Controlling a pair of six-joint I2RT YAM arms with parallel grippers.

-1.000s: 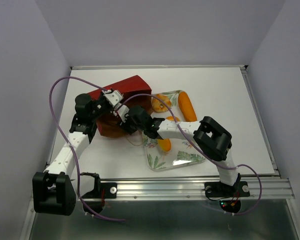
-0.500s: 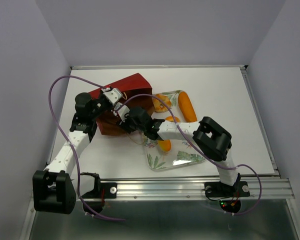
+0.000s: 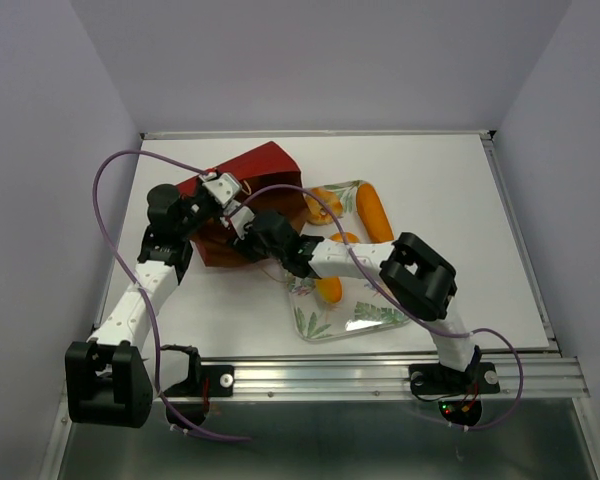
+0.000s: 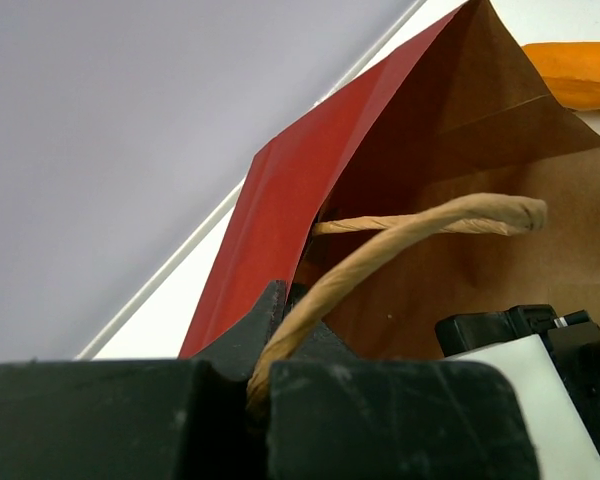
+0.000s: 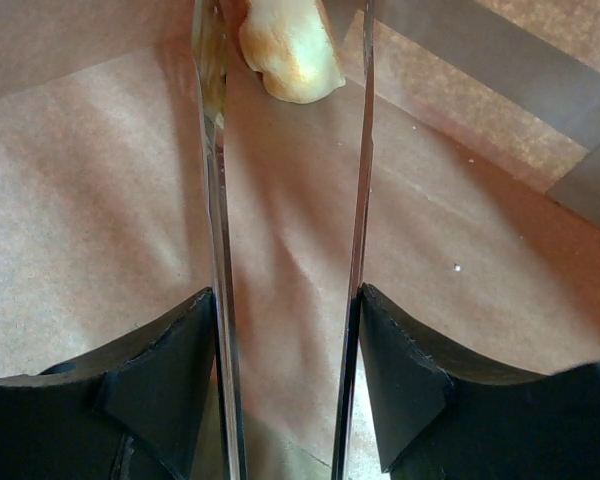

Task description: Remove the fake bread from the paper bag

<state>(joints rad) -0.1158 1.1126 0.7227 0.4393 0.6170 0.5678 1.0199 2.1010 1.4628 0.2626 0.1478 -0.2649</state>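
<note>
1. The left end effector (image 3: 223,187), clamped on a twine handle (image 4: 410,230), crowded the mouth of the paper bag (image 3: 265,165).
2. The right end effector (image 5: 285,40) was in the bag's interior.
3. A bun (image 5: 292,55) lay between its parted fingers (image 5: 215,250).
4. Right of the tray (image 3: 365,318), the tabletop (image 3: 460,200) gave room.

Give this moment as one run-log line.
left claw: shut on handle | right claw: open, inside bag | bread: at its tips | loaf: on tray

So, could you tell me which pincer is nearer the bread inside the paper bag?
Right. The right pincer reaches inside, the bread at its fingertips; the left pincer holds the twine handle at the bag mouth.
</note>
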